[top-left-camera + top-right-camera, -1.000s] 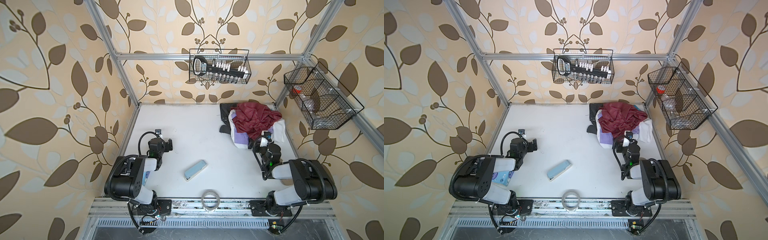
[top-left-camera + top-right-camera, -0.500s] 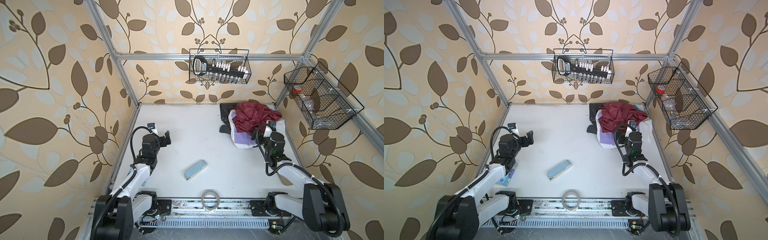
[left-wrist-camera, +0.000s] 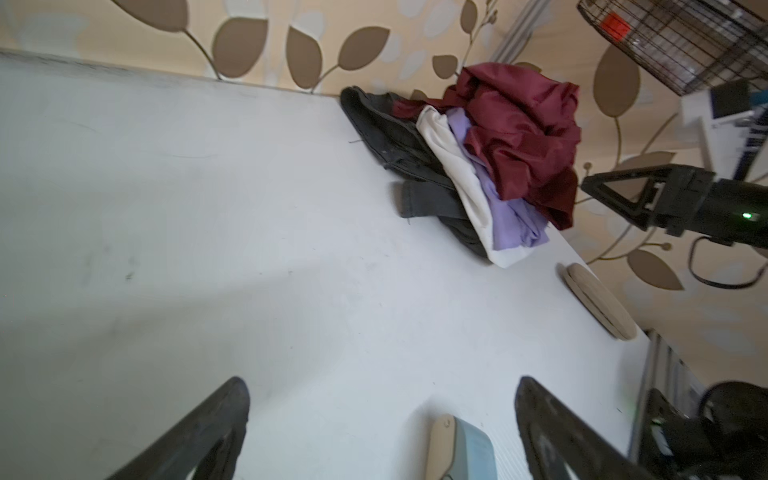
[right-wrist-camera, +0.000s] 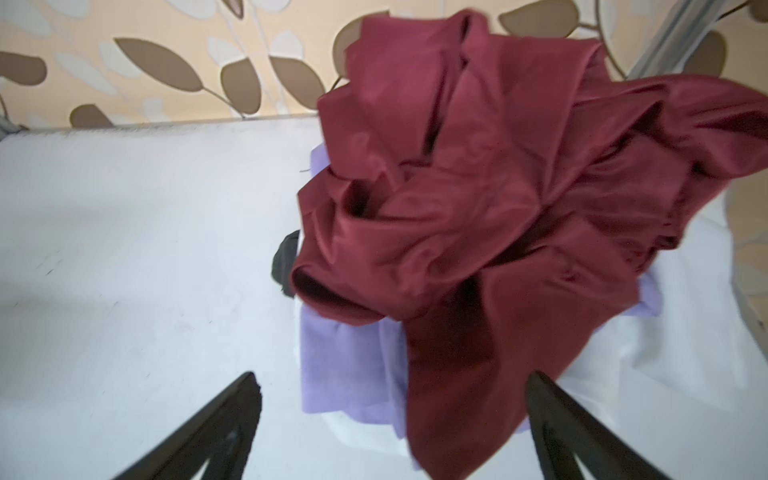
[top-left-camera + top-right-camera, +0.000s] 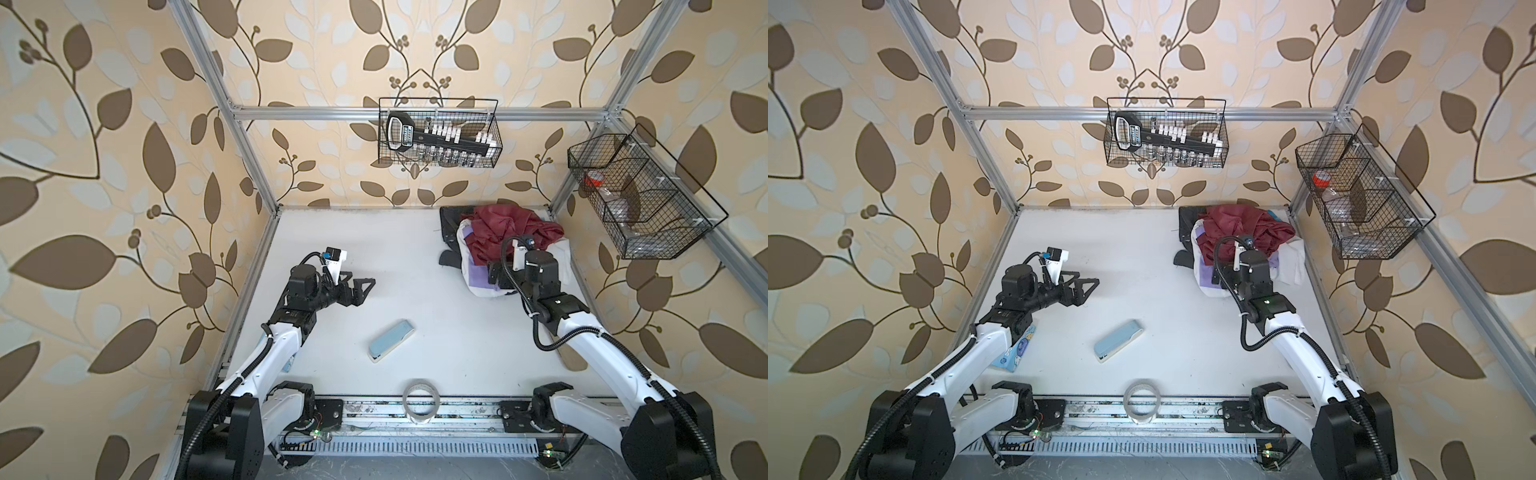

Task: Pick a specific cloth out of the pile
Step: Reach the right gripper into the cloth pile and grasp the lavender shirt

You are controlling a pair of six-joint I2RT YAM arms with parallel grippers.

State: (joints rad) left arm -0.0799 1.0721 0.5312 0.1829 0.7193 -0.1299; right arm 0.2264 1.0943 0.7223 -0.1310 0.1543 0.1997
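The approach step is under way; nothing is being grasped yet. The left gripper (image 5: pixel 360 283) is hovering over the bare table (image 5: pixel 395 249), jaws spread and empty, its arm stretched forward. The right arm (image 5: pixel 582 332) is pointing into the far right corner, with the right gripper (image 4: pixel 392 380) gaping wide and empty, aiming at the pile (image 5: pixel 509 237). The cloth (image 4: pixel 345 365) is lying at the pile's near edge, partly under the maroon cloth (image 4: pixel 478 199). The next move probably calls for pinching only the exposed lavender fold.

Lavender cloth (image 4: pixel 340 365) mostly under maroon cloth (image 4: pixel 478 187)
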